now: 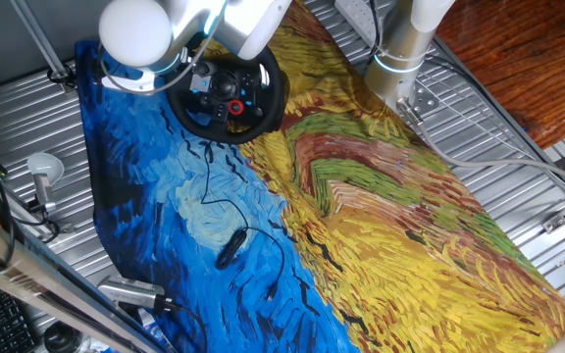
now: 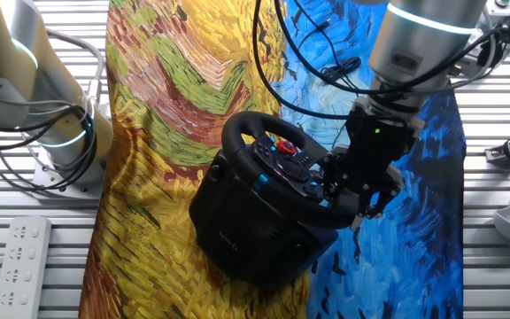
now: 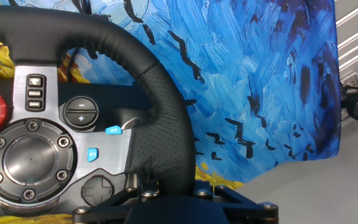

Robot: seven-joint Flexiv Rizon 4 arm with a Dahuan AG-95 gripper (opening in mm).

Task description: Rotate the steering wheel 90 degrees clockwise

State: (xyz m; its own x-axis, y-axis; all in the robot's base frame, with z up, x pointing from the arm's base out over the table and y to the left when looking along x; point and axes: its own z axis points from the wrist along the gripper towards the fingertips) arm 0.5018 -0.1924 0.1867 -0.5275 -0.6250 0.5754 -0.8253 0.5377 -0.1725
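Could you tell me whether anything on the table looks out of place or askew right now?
Nothing is damaged or spilled. The cloth lies flat mid-table, and a loose black cable trails across it to a small oval device. The gripper is at the wheel rim.

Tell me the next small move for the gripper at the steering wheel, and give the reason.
Probably start sweeping the gripper along the rim's arc, clockwise. The other fixed view shows it already at the steering wheel, on the rim's edge toward the blue cloth, and the hand view shows the rim running right down to the fingers' base. Whether the jaws are fully clamped is unclear, so go slowly.
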